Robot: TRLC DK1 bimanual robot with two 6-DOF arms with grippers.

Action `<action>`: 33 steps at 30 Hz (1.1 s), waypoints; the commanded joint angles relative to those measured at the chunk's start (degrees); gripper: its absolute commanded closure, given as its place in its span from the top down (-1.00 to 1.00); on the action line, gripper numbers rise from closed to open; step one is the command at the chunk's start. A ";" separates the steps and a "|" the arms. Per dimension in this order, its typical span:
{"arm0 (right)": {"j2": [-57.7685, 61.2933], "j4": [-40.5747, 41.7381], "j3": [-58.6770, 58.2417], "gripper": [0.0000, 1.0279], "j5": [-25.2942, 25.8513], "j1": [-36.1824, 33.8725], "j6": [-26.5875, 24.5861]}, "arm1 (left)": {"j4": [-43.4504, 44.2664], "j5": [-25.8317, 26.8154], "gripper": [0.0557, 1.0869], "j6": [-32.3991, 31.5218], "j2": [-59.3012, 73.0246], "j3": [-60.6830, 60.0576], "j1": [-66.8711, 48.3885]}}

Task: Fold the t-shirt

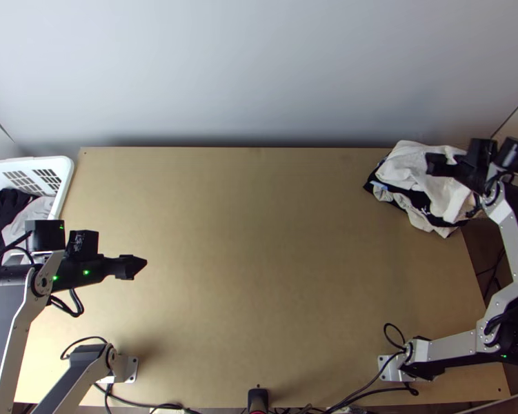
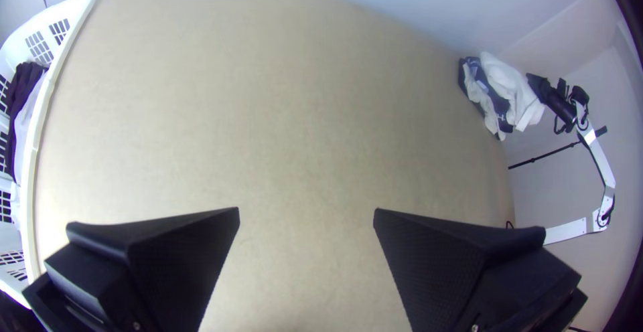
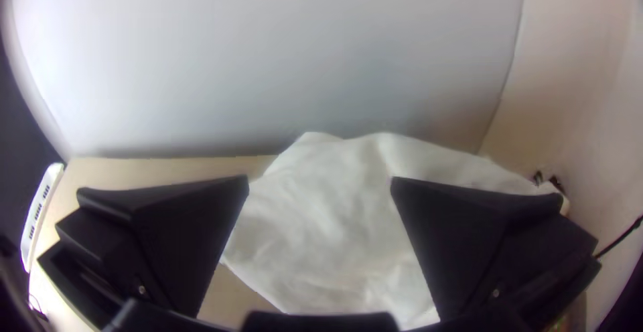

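See, at the table's (image 1: 259, 241) far right corner, a white cloth (image 1: 405, 165), probably the t-shirt, bunched over a black cloth (image 1: 424, 200) in a loose pile (image 1: 429, 222); cannot trace the t-shirt's full outline or any deliberate fold; note the right gripper (image 3: 320, 179) above, released, with 2 fingers (image 3: 191, 238) parted and nothing grasped; cannot tell whether in contact with the white cloth; note also the left gripper (image 2: 306, 209) over the table near the laundry basket (image 1: 65, 169), likewise parted and unladen.

Judge as a step at the pile, either setting down or picking up; cannot settle which; for picking up, pinch the uppermost layer alone, draw toward mid-table, then spread before making fold 1; for setting down, lift straight clear, so as not to drag the top askew.

Compare by view: in the top view, trace the pile's layered edge, with black between 2 pale layers; in the right wrist view, read the close creases of the white cloth; in the left wrist view, follow the basket's long rim and, inside, a dark cloth (image 2: 25, 91) beside a pale cloth (image 2: 24, 126).
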 commanded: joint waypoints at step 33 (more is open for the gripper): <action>1.87 -4.28 8.19 0.94 -1.68 1.66 -0.46 | -0.85 0.19 0.90 -0.80 -3.02 -0.96 -0.30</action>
